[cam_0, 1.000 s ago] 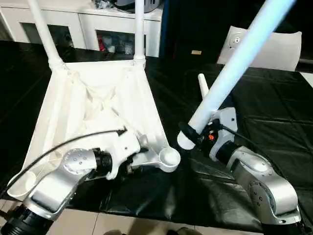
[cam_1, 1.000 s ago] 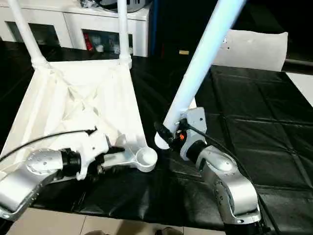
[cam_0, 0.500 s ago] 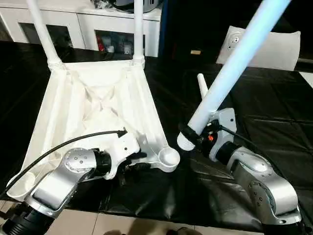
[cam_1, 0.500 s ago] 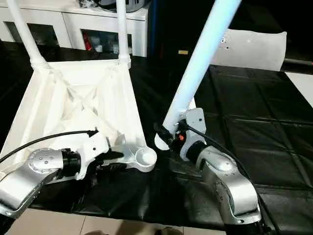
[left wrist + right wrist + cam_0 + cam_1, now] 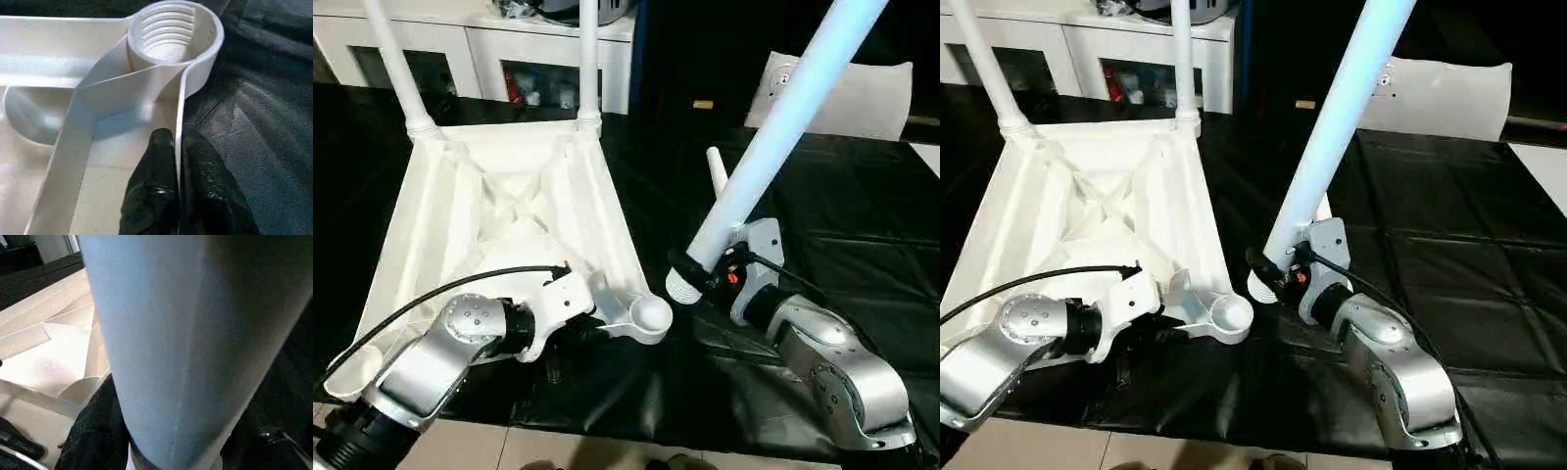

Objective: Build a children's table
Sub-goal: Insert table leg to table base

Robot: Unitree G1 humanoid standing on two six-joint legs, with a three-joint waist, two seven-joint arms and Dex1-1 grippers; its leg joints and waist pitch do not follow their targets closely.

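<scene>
The children's table top [image 5: 509, 196] lies upside down, white with an X-ribbed underside. Two legs [image 5: 403, 69] stand in its far corner sockets. Its near right socket [image 5: 651, 313] is open, with threads inside [image 5: 168, 36]. My left gripper [image 5: 178, 161] is shut on the thin rim wall just left of that socket, one black finger on each side. My right gripper [image 5: 697, 277] is shut on a third leg [image 5: 773, 127], which tilts up and to the right. That leg's thick end [image 5: 683, 284] hangs just right of the near right socket. Another leg [image 5: 715, 171] lies on the cloth behind.
A black cloth [image 5: 832, 215] covers the work table, whose front edge runs above floor tiles [image 5: 568, 450]. White cabinets with glass doors [image 5: 499, 59] stand at the back. A flat white panel [image 5: 862, 98] leans at the back right. The near left socket [image 5: 352, 372] sits by my left forearm.
My left gripper's fingers have closed onto the table top's rim by the near right socket. The right arm and its leg have hardly moved.
</scene>
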